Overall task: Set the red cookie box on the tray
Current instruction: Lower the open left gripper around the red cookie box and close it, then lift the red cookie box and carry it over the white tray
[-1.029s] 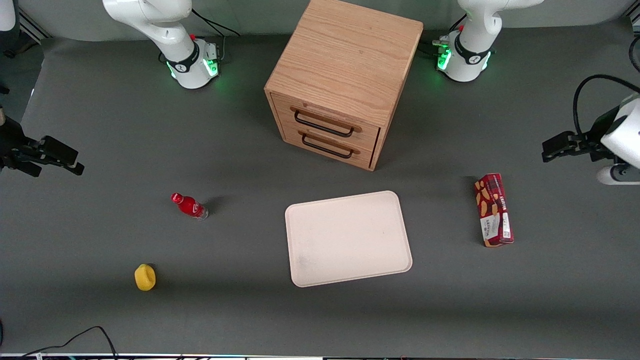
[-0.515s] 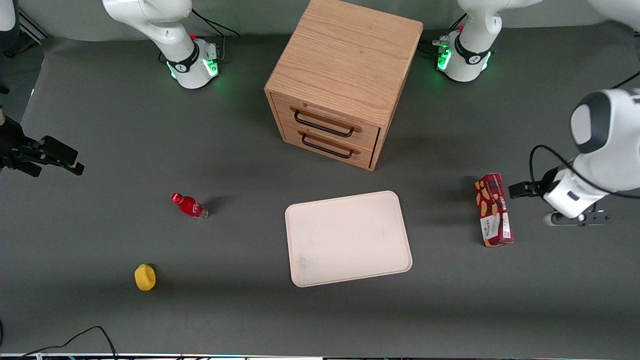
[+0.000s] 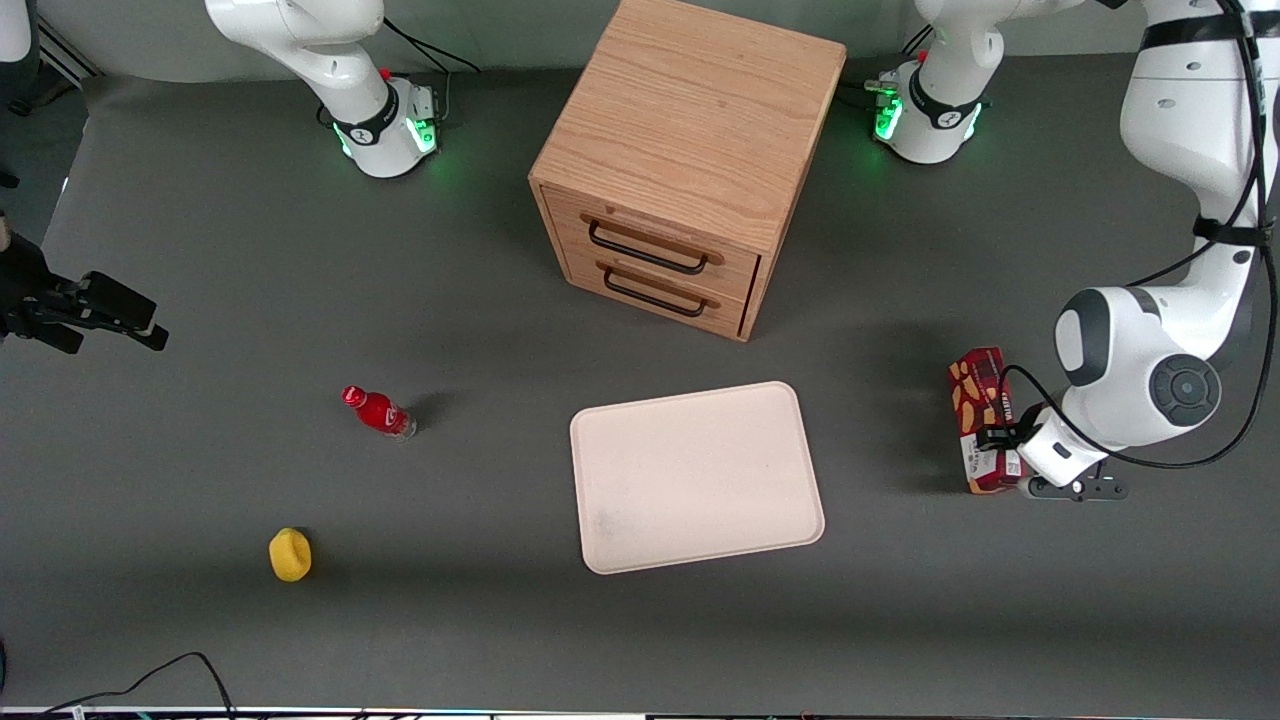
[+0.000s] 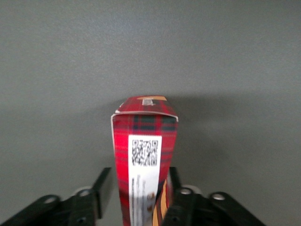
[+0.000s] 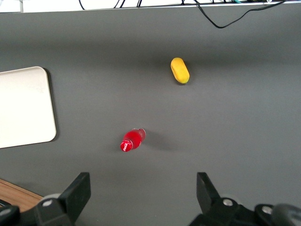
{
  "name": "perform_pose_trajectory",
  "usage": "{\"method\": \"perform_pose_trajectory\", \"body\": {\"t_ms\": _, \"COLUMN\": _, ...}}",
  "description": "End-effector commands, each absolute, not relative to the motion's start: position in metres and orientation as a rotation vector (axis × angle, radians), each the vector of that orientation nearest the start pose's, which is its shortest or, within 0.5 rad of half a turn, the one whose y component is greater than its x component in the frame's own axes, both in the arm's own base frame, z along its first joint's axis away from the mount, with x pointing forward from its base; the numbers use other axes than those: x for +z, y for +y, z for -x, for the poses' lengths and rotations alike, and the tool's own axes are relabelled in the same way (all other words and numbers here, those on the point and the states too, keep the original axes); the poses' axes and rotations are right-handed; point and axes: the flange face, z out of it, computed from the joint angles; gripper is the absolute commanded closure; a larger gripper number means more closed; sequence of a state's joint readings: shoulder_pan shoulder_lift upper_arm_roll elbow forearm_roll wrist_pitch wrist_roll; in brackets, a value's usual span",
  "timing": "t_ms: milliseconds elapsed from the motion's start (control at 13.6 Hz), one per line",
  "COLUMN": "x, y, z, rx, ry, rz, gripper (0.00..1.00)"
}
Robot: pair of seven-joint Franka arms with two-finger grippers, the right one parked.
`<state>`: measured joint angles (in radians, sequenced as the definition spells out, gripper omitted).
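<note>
The red cookie box (image 3: 975,385) lies flat on the grey table toward the working arm's end, well apart from the tray (image 3: 695,475). My left gripper (image 3: 1000,440) has come down over the end of the box nearer the front camera. In the left wrist view the box (image 4: 145,127) runs between the two black fingers (image 4: 103,188), its plaid end and white QR label showing. The gripper (image 4: 138,176) is open: a small gap shows at one finger, and the other sits close against the box's side. The cream-white tray lies bare, its corner also seen as tray (image 5: 23,106).
A wooden two-drawer cabinet (image 3: 690,160) stands farther from the front camera than the tray. A small red bottle (image 3: 378,411) and a yellow object (image 3: 290,555) lie toward the parked arm's end. A black cable (image 3: 150,675) trails at the table's near edge.
The left arm swung in from the working arm's end of the table and lowered its gripper over the near end of the cookie box. The box and tray have not moved.
</note>
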<state>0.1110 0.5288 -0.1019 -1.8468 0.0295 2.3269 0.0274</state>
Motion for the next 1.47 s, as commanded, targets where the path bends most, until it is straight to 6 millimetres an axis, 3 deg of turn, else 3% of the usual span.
{"method": "perform_pose_trajectory", "body": {"t_ms": 0, "x": 0.251, "y": 0.011, "z": -0.637, "rx": 0.06, "ry": 0.041, "rz": 3.172, "gripper": 1.0}}
{"method": "perform_pose_trajectory", "body": {"t_ms": 74, "x": 0.258, "y": 0.001, "z": -0.639, "rx": 0.076, "ry": 0.003, "rz": 3.172, "gripper": 1.0}}
{"method": "perform_pose_trajectory", "body": {"t_ms": 147, "x": 0.279, "y": -0.014, "z": -0.647, "rx": 0.082, "ry": -0.064, "rz": 3.167, "gripper": 1.0}}
{"method": "perform_pose_trajectory", "body": {"t_ms": 294, "x": 0.319, "y": -0.081, "z": -0.67, "rx": 0.144, "ry": -0.141, "rz": 3.15, "gripper": 1.0}}
{"method": "perform_pose_trajectory", "body": {"t_ms": 441, "x": 0.344, "y": -0.13, "z": -0.693, "rx": 0.126, "ry": -0.213, "rz": 3.151, "gripper": 1.0}}
{"method": "perform_pose_trajectory", "body": {"t_ms": 588, "x": 0.35, "y": -0.183, "z": -0.698, "rx": 0.143, "ry": -0.275, "rz": 3.147, "gripper": 1.0}}
{"method": "perform_pose_trajectory", "body": {"t_ms": 809, "x": 0.332, "y": -0.262, "z": -0.694, "rx": 0.095, "ry": -0.266, "rz": 3.175, "gripper": 1.0}}
{"method": "perform_pose_trajectory", "body": {"t_ms": 1029, "x": 0.293, "y": -0.301, "z": -0.694, "rx": -0.009, "ry": -0.258, "rz": 3.213, "gripper": 1.0}}
{"method": "perform_pose_trajectory", "body": {"t_ms": 1250, "x": 0.268, "y": -0.305, "z": -0.696, "rx": -0.043, "ry": -0.267, "rz": 3.214, "gripper": 1.0}}
{"method": "perform_pose_trajectory", "body": {"t_ms": 1397, "x": 0.263, "y": -0.306, "z": -0.694, "rx": -0.053, "ry": -0.221, "rz": 3.187, "gripper": 1.0}}
